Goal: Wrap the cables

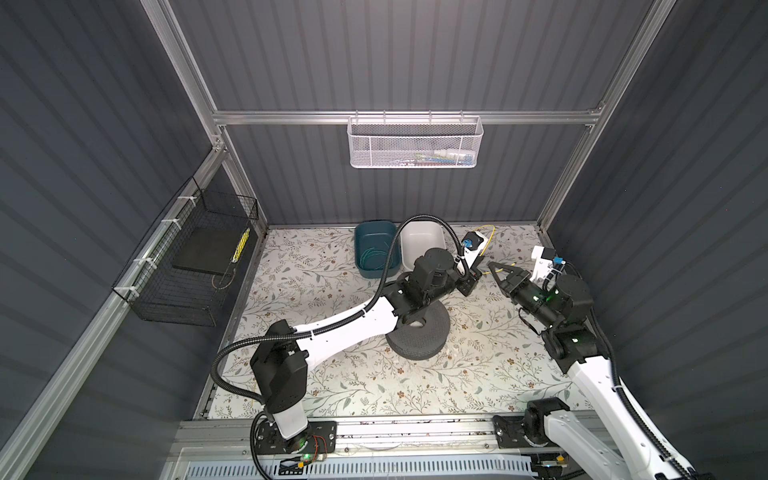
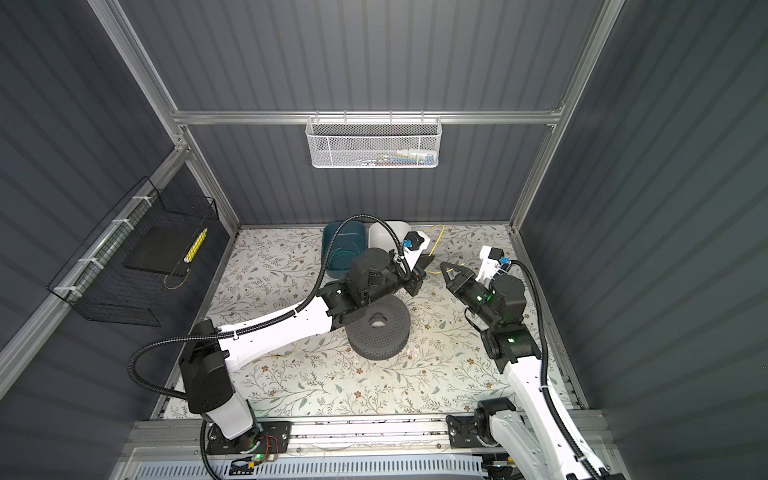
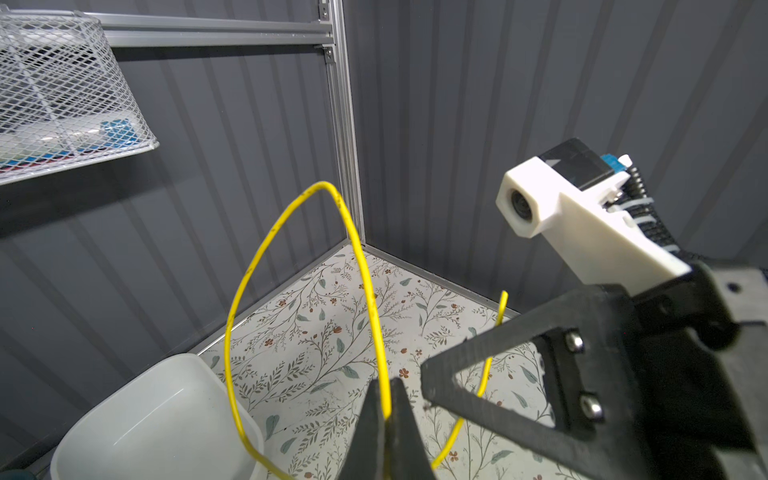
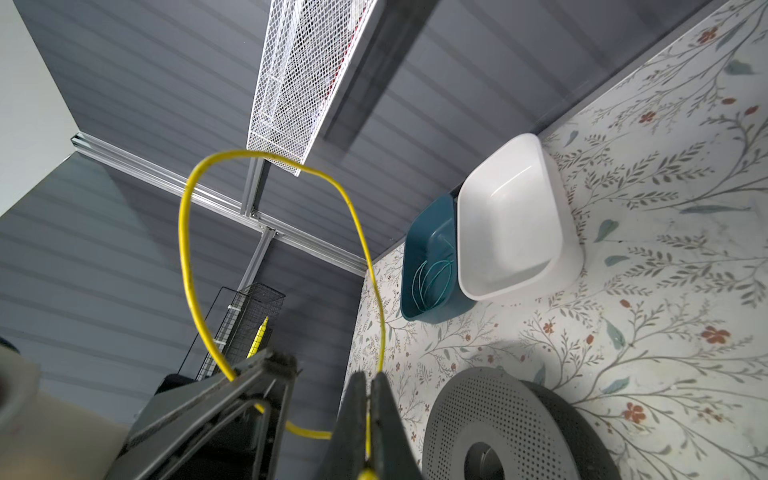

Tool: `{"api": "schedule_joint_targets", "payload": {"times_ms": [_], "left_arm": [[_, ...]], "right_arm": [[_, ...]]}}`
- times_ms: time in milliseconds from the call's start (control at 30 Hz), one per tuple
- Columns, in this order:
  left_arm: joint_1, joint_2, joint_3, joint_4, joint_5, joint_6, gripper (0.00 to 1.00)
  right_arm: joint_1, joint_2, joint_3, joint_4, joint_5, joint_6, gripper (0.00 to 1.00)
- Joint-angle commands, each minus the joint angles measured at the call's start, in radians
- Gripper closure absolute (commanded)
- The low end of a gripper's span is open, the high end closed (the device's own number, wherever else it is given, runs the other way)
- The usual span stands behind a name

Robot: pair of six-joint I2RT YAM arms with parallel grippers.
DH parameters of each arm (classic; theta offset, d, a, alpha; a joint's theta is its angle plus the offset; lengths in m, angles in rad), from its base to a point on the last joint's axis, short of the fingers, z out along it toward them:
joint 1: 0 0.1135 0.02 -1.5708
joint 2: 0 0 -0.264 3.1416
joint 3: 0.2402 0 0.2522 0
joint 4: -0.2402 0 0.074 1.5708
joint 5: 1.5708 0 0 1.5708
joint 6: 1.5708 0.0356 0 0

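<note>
The left wrist view shows the left claw [image 3: 387,390] clenched on the yellow cable [image 3: 322,186]. The right wrist view shows the right claw [image 4: 369,380] pinching it.

Lab test cell, aluminium frame [image 1: 403,117], corrugated walls [image 1: 374,50]
</note>
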Motion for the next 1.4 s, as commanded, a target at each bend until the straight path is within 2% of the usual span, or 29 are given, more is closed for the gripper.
{"api": "schedule_joint_targets", "payload": {"times_ms": [0,167,300,467,667,900,1167,1367], "left_arm": [[0.008,-0.076,-0.053,-0.009,0.028,0.022,1.0],[0.008,-0.161,-0.148,-0.057,0.058,0.051,1.0],[0.008,-0.222,-0.211,-0.144,0.04,0.083,1.0],[0.008,-0.275,-0.326,-0.214,-0.047,0.107,1.0],[0.008,-0.245,-0.409,-0.222,-0.185,0.112,1.0],[0.002,-0.23,-0.476,-0.219,-0.253,0.104,1.0],[-0.05,-0.184,-0.471,-0.317,-0.394,0.147,1.0],[-0.052,-0.216,-0.522,-0.301,-0.428,0.15,1.0]], "right_arm": [[-0.046,0.013,0.058,-0.034,0.013,-0.054,1.0],[-0.178,0.096,0.082,0.044,-0.072,0.012,1.0],[-0.258,0.167,0.13,0.091,-0.099,0.052,1.0],[-0.347,0.22,0.213,0.153,-0.138,0.131,1.0],[-0.426,0.241,0.33,0.156,-0.165,0.174,1.0],[-0.579,0.268,0.391,0.24,-0.207,0.32,1.0],[-0.594,0.358,0.483,0.272,-0.217,0.366,1.0],[-0.622,0.363,0.494,0.258,-0.229,0.347,1.0]]}}
